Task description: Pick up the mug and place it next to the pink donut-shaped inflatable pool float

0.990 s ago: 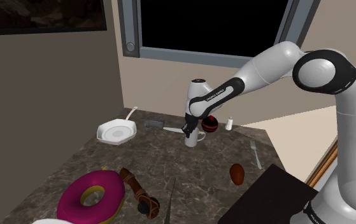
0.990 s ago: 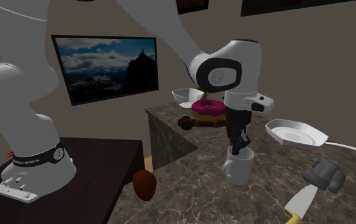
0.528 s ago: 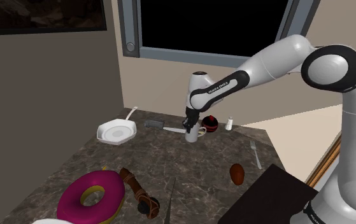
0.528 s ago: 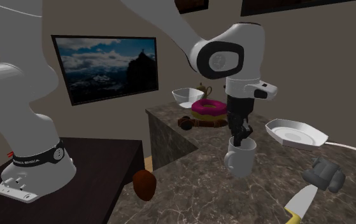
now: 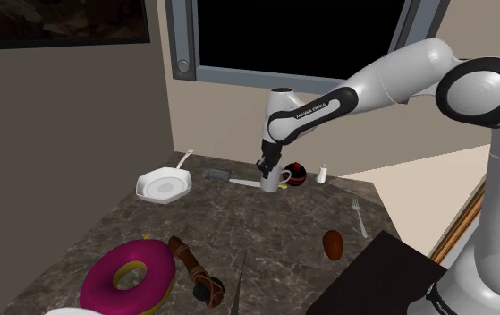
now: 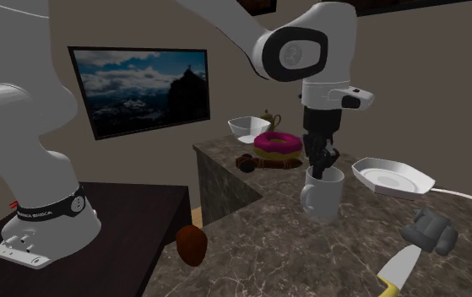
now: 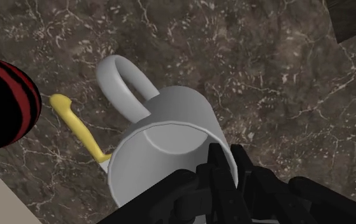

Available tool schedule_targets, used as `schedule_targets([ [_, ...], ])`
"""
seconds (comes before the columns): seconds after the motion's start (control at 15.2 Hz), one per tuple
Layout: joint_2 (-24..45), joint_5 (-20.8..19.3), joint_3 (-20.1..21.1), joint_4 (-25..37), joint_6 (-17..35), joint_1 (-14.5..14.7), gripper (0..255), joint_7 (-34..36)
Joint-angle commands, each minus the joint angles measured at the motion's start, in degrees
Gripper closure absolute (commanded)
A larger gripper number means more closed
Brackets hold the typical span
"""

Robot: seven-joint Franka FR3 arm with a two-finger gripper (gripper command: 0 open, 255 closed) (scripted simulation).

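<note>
Mug [image 5: 272,183] above veined counter [image 5: 301,224] — (tan walls [image 5: 69,116])

1. Surface [image 5: 266,233]: dark brown marble with pale veining.
2. Wall [image 5: 69,116] on the shoulder view's left: flat taupe, with a beige section under the window.
3. Window [image 5: 292,36]: grey frame, black area beyond.
4. Framed picture [image 6: 137,89], second exterior view: clouds over a dark peak, black frame, hung on taupe wall.

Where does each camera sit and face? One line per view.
Shoulder view: beside the stand, looking down over the dark countertop; white arm shows.
Second exterior view: low, across the countertop from the pink float, facing it; arm and base show.
Wrist view: on the hand, looking down into the mug; tool shows.
Shared: the tool clasping the mug's rim.
</note>
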Motion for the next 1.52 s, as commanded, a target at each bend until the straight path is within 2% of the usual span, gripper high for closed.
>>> schedule_targets([
  [0.0, -0.8, 0.1, 0.0, 0.4, -1.3, 0.0, 255, 0.0],
  [0.59, -3.6, 0.5, 0.2, 3.1, -6.7, -0.1, 255, -0.3],
  [0.99, -7.0, -0.5, 2.8, -1.6, -5.5, 4.5, 255, 7.4],
  [1.45, -8.7, -1.6, 6.2, -4.0, -5.2, 9.9, 255, 16.9],
])
